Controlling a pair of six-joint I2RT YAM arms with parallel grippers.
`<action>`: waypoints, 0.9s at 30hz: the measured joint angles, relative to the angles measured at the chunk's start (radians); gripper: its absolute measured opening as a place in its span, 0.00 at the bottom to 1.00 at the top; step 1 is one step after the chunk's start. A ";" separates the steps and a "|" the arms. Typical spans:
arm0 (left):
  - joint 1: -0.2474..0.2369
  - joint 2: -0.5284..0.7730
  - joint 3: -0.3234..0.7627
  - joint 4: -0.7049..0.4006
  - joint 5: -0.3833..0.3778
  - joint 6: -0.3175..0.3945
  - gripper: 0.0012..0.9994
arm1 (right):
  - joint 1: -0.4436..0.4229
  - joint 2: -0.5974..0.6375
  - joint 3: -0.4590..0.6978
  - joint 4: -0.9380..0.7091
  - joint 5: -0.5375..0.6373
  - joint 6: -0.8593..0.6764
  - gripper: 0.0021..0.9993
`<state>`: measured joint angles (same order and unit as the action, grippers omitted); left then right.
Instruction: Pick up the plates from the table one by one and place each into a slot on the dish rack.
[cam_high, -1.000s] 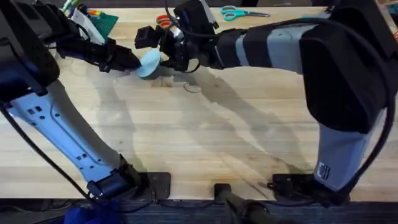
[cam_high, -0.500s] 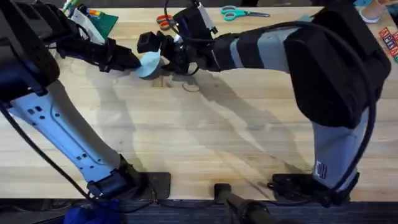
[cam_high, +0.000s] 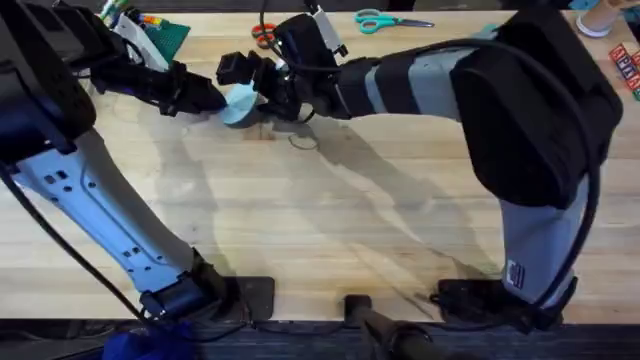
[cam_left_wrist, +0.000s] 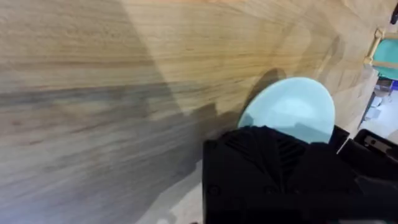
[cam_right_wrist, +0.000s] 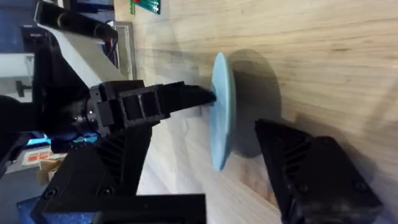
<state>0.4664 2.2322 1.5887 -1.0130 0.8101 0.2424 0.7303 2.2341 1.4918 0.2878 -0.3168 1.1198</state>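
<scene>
Far across the table (cam_high: 320, 230), light blue plate (cam_high: 240, 102) upright between open right gripper (cam_high: 258, 88) jaws, left gripper (cam_high: 214, 98) pinching its rim

The table (cam_high: 330, 230) is bright and evenly lit in the overhead view. Soft grey shadows of both arms fall across the planks toward the bases, so the light comes from above. The big right arm near the camera looks dark and a bit fuzzy. In the left wrist view, a wide dim shadow lies on the wood beyond the fingers, and the wood looks smeared and soft. The blue plate (cam_left_wrist: 291, 112) is pale and bright. In the right wrist view, the plate throws a dark shadow on the wood behind it.
</scene>
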 joint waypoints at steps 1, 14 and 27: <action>0.000 0.000 0.000 0.000 0.000 0.000 0.04 | 0.000 0.000 0.000 0.000 0.002 0.000 0.99; 0.000 0.000 0.000 0.000 0.000 0.000 0.04 | 0.001 0.000 0.000 -0.004 0.018 0.022 0.77; 0.001 0.000 0.000 0.002 0.001 -0.001 0.04 | -0.006 0.013 0.000 -0.020 0.050 0.032 0.03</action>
<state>0.4671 2.2322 1.5887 -1.0107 0.8113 0.2417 0.7246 2.2475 1.4914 0.2677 -0.2665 1.1522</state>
